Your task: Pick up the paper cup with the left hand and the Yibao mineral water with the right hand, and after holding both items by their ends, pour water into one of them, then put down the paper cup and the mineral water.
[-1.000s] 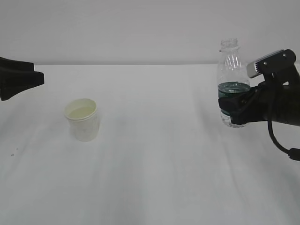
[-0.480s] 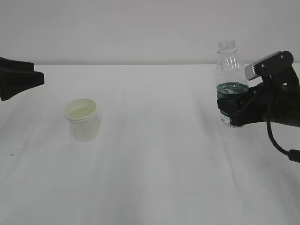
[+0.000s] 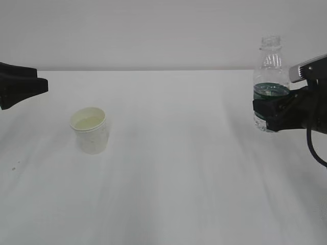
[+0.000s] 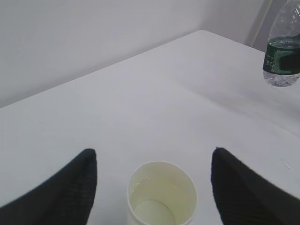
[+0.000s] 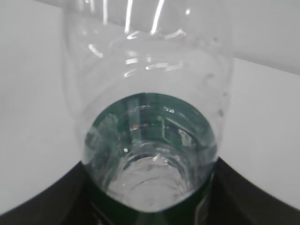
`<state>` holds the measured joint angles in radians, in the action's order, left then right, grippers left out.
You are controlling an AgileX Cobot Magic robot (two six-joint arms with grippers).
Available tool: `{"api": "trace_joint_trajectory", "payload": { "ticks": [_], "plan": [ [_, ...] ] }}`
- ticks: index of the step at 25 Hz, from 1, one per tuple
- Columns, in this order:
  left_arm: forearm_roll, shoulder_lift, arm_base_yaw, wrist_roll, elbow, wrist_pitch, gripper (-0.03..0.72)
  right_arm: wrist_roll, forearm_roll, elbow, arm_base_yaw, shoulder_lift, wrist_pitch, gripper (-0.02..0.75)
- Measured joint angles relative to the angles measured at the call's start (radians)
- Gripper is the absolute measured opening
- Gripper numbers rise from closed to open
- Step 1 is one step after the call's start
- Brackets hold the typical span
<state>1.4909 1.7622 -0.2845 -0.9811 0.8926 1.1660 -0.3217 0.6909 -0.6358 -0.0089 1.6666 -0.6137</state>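
The paper cup (image 3: 90,130) stood upright on the white desk (image 3: 168,178), toward its left side, and nothing touched it. The left hand (image 4: 152,185) hung off to the cup's left with its claw spread wide, clear of the rim. Over by the desk's right edge, the right hand (image 3: 273,109) pinched the Yibao mineral water (image 3: 269,81) around its green label, bottle upright and capless. It looked lifted just off the surface, though the side view left that uncertain. Cup and bottle sat well apart.
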Motion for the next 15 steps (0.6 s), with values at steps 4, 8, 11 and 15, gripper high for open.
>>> {"api": "trace_joint_trajectory", "payload": {
  "ticks": [4,8,11,15],
  "plan": [
    [0.0,0.0,0.0,0.0,0.0,0.0,0.538,0.033,-0.043,0.032,-0.036,0.0,-0.056,0.428],
    [0.0,0.0,0.0,0.0,0.0,0.0,0.538,0.061,-0.07,0.049,-0.04,0.004,-0.084,0.428],
    [0.0,0.0,0.0,0.0,0.0,0.0,0.538,0.073,-0.1,0.054,-0.04,0.021,-0.109,0.428],
    [0.0,0.0,0.0,0.0,0.0,0.0,0.538,0.077,-0.131,0.055,-0.04,0.057,-0.141,0.43]
  ]
}}
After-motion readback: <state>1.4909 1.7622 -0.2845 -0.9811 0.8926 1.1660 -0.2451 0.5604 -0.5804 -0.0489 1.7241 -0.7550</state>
